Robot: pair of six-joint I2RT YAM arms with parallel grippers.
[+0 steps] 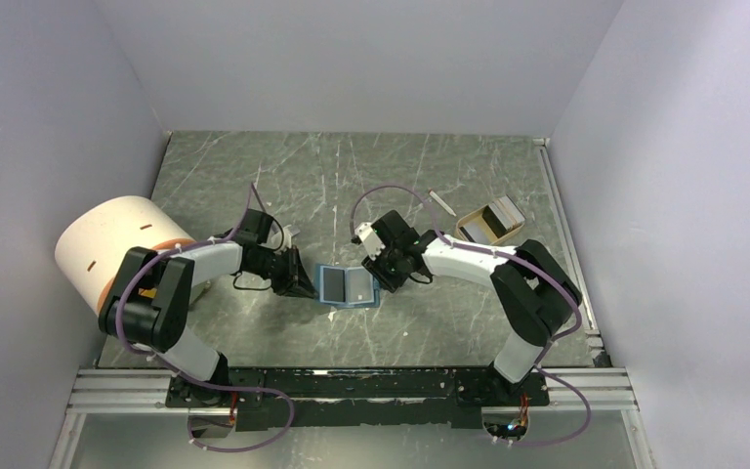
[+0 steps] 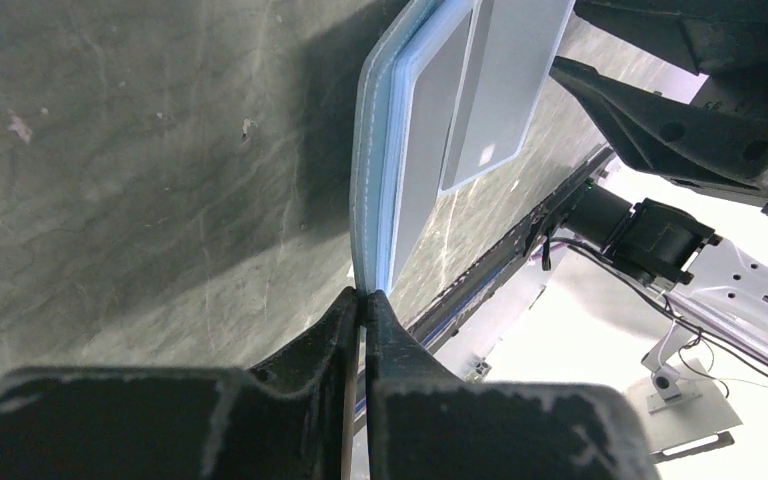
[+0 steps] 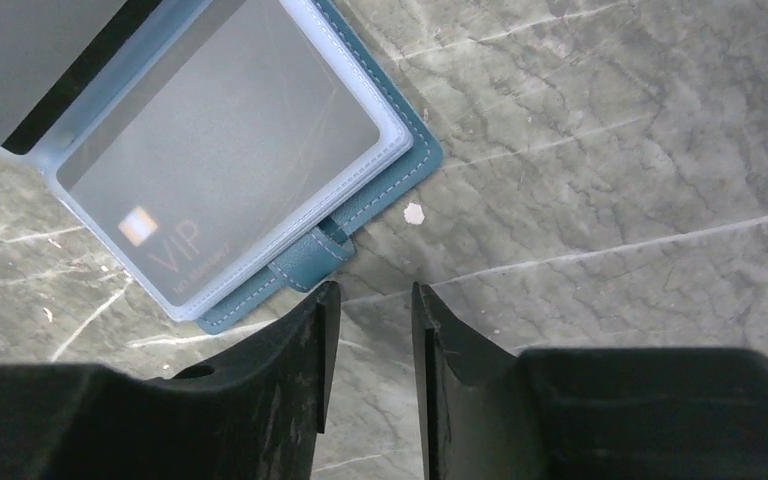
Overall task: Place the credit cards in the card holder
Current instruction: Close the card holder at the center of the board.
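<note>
Card holder (image 1: 349, 286) lies open flat on the worktop (image 1: 430, 176), mid-front, between the two arms. Left end effector (image 2: 364, 298) is closed tight on the holder's left edge: the fingertips meet on the stitched rim and the pale blue sleeve layers, nothing else in the pinch. From the left wrist view that edge looks lifted a little off the marble, but I can't say for sure. Right end effector (image 3: 372, 300) has its jaws parted with a narrow gap and nothing in it, only bare marble showing through. It sits just beside the holder's snap tab (image 3: 310, 260) at the right edge, apart from it. One card with a small orange chip and "VIP" print (image 3: 215, 175) sits fully inside the clear right-hand sleeve. The left-hand sleeve shows a grey panel, can't tell if that is a card. More credit cards (image 1: 504, 208) sit in the tan tray (image 1: 476, 231) at right rear, well apart from the holder. The white stick (image 1: 440, 202) lies just left of the tray. A big white cylinder (image 1: 117, 244) stands at the left edge by the left arm.
</note>
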